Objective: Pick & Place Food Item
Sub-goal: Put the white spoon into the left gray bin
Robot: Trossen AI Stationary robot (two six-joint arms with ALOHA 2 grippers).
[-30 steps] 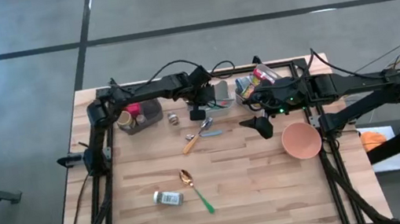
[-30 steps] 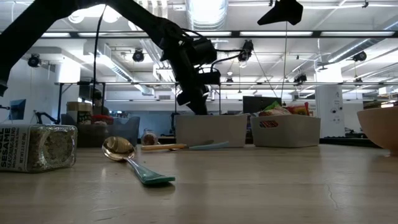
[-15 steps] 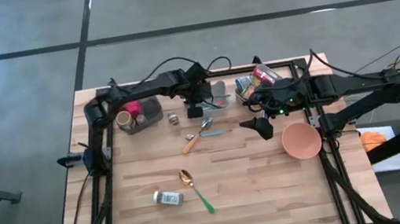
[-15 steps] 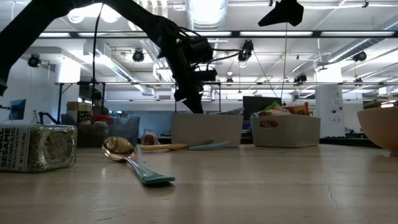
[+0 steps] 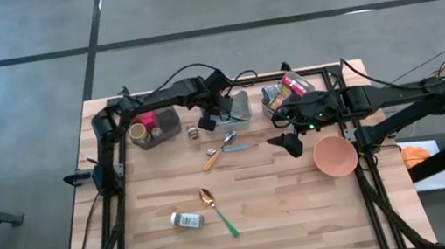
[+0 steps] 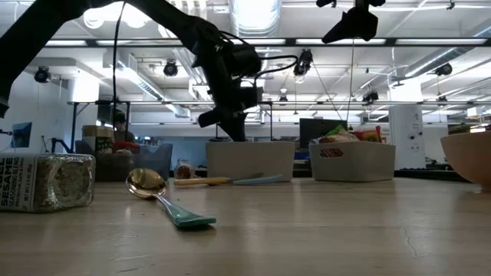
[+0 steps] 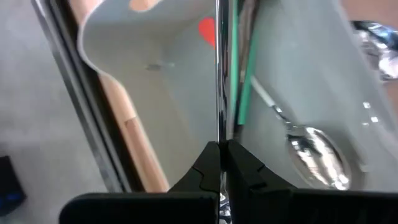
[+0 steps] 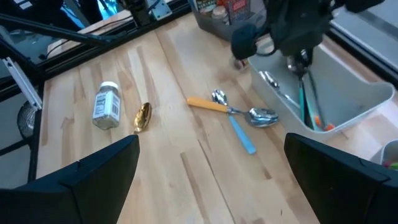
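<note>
Bright ceiling lights (image 6: pixel 257 15) glare at twelve o'clock in the low view; the near table (image 6: pixel 307 230) blurs; the left wrist view is soft.

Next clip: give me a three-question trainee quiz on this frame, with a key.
1. True or false: the left end effector is wide open.
2. Which holds utensils? A) the gray bin B) the pink bowl C) neither
3. Fill in: the right end effector hangs open, holding ____.

Key:
1. False; it is shut on a thin metal utensil over the gray bin.
2. A
3. nothing
</note>
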